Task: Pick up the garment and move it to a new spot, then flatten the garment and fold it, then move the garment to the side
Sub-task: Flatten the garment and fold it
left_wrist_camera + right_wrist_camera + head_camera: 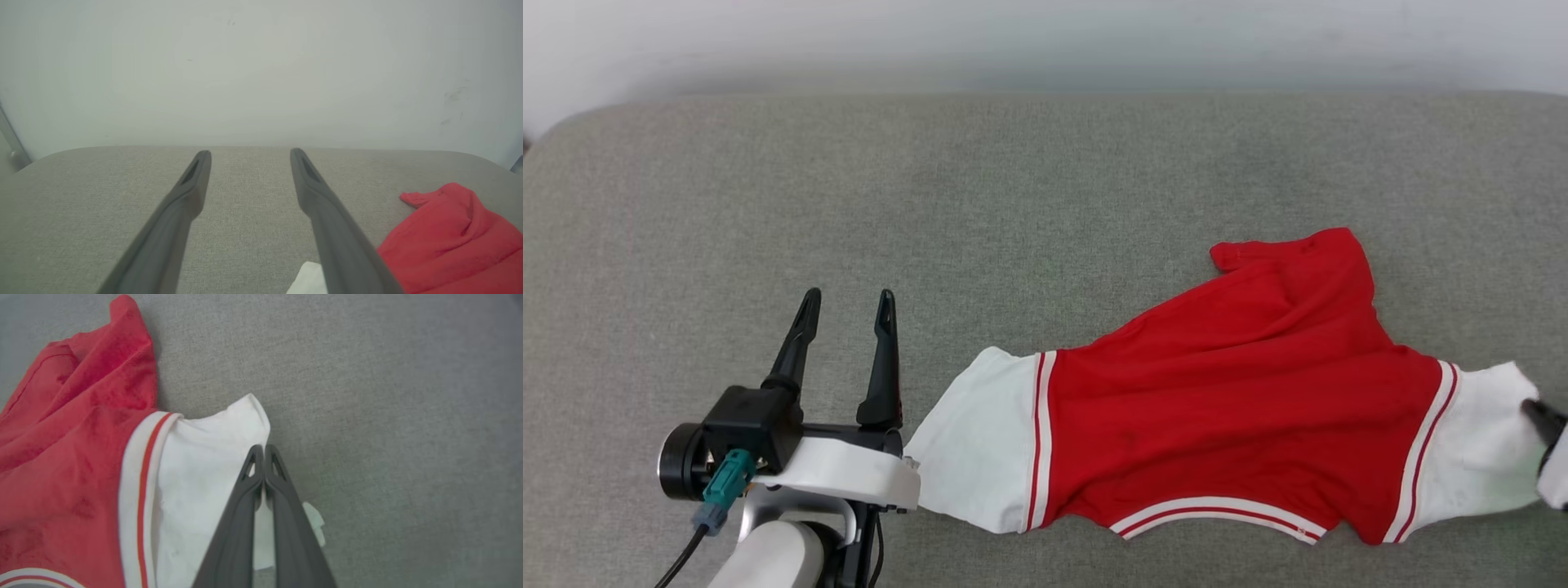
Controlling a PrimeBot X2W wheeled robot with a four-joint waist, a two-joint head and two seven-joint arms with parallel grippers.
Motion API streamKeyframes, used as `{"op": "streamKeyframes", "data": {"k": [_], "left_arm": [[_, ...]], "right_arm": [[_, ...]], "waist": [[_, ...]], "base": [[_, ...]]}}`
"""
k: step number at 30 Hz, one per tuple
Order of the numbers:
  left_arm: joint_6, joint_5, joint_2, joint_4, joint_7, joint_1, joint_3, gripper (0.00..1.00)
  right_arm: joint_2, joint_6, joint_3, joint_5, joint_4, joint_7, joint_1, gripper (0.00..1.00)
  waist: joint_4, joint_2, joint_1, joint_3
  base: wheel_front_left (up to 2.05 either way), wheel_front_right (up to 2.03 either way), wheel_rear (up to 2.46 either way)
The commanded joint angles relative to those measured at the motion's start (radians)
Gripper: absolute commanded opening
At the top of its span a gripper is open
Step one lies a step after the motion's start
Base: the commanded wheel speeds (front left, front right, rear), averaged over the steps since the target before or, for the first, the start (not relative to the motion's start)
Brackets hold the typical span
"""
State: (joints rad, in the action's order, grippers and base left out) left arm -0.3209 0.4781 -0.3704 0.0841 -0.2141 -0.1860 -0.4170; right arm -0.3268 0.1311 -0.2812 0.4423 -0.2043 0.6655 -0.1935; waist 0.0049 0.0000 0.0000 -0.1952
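Note:
The garment (1241,392) lies crumpled on the grey cushion, plain red side up, with a white sleeve at each end and striped trim along its near edge. My left gripper (845,306) stands open just left of the left sleeve, nothing between its fingers; the left wrist view shows its fingers (250,153) spread over bare cushion with the red cloth (449,232) to the right. My right gripper (1543,416) is at the far right, shut on the outer edge of the right white sleeve (196,473); its fingertips (263,450) are pressed together with white cloth between the fingers.
The grey fabric cushion (931,188) stretches wide, with rounded far corners and a pale wall (1045,41) behind it. Bare cushion lies left of and beyond the garment.

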Motion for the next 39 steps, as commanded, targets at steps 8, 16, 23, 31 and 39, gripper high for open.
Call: {"op": "streamKeyframes", "data": {"k": [8, 16, 23, 31, 39], "left_arm": [[0.007, -0.003, 0.005, -0.013, -0.005, -0.025, -0.008, 1.00], [0.007, 0.007, 0.001, -0.029, -0.007, -0.011, -0.009, 1.00], [-0.002, 0.019, -0.017, -0.027, 0.006, 0.023, 0.000, 1.00], [0.000, 0.061, -0.056, -0.034, 0.077, 0.062, 0.013, 1.00], [0.017, 0.140, -0.135, -0.033, 0.249, 0.105, 0.024, 1.00]], "right_arm": [[0.035, -0.001, 0.035, -0.015, -0.184, -0.177, -0.067, 0.36], [0.013, -0.001, 0.061, -0.045, -0.228, -0.351, -0.084, 1.00], [0.062, -0.001, 0.047, -0.147, -0.089, -0.541, -0.046, 1.00], [0.169, -0.001, 0.104, -0.225, 0.129, -0.632, 0.055, 1.00], [0.238, -0.001, 0.200, -0.269, 0.293, -0.634, 0.187, 1.00]], "waist": [[0.017, 0.0000, 0.0000, -0.044], [0.017, 0.0000, 0.0000, -0.009], [-0.005, 0.0000, 0.0000, 0.052], [-0.022, 0.0000, 0.0000, 0.096], [-0.056, 0.0000, 0.0000, 0.121]], "base": [[0.00, 0.00, 0.00], [0.00, 0.00, 0.00], [0.00, 0.00, 0.00], [0.00, 0.00, 0.00], [0.00, 0.00, 0.00]]}}
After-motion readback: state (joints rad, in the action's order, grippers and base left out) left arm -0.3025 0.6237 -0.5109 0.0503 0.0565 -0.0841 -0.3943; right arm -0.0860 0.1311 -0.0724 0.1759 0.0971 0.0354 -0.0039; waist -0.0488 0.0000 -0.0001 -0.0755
